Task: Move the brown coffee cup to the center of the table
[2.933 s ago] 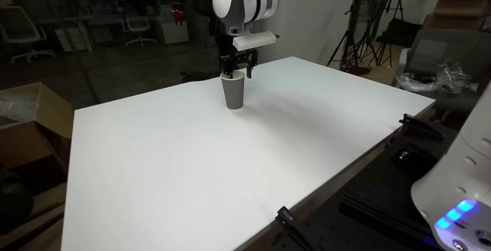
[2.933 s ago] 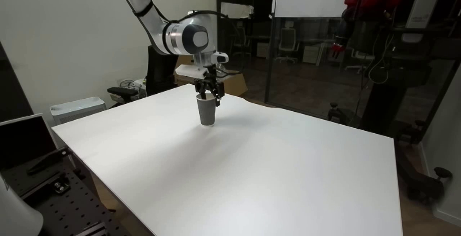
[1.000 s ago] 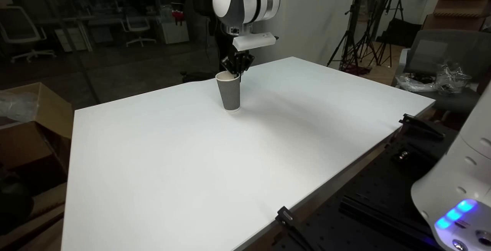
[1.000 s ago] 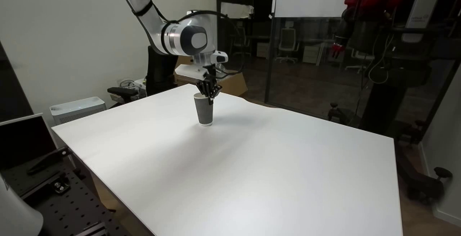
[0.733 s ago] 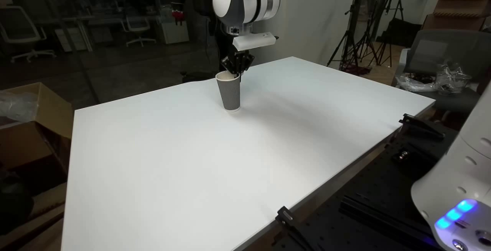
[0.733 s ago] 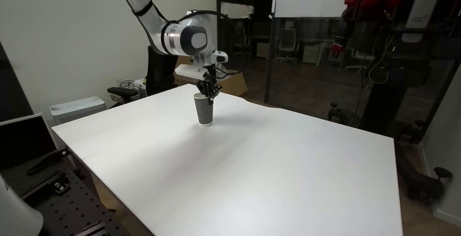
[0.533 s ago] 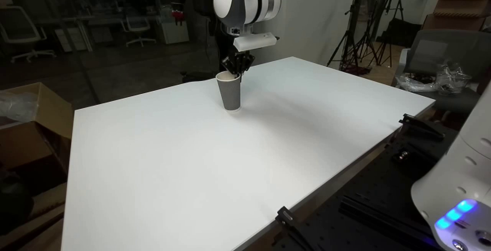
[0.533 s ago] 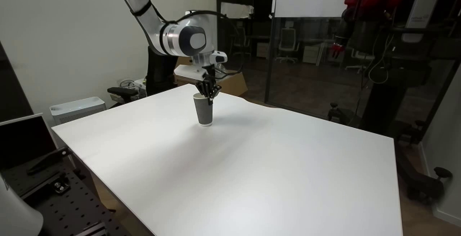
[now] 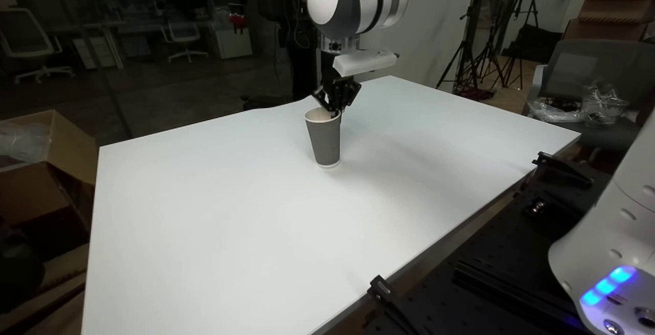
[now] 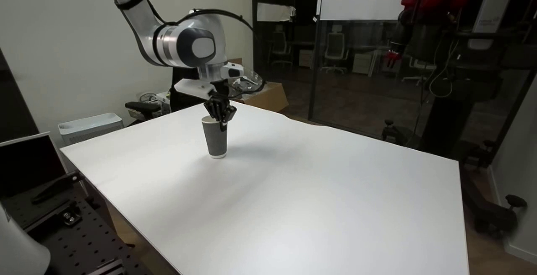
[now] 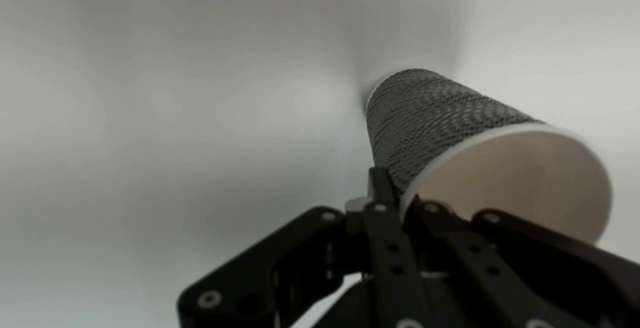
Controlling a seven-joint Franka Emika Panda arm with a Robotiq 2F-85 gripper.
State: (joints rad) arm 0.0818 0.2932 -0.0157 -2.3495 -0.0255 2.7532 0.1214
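Observation:
The brown coffee cup (image 9: 324, 143), grey-brown with a pale rim, shows in both exterior views, upright with a slight lean. My gripper (image 9: 335, 112) pinches its rim from above, on the side away from the open part of the mouth. One finger (image 11: 382, 183) lies against the outer wall in the wrist view, while the second reaches inside the cup (image 11: 425, 112). The base of the cup (image 10: 215, 142) is at or just above the white table (image 10: 335, 191); I cannot tell whether it touches. It stands toward the far part of the tabletop (image 9: 215, 232).
Black clamps (image 9: 381, 289) grip the table edge on the robot base's side. A cardboard box (image 9: 51, 166) sits beyond the table's left edge in an exterior view. A grey chair (image 9: 588, 79) with plastic wrapping stands past another edge. Glass walls (image 10: 356, 69) rise behind.
The gripper was apart around the rim about three seconds ago and has since shut on it. Cup and arm then moved together across the table, toward the robot base's side.

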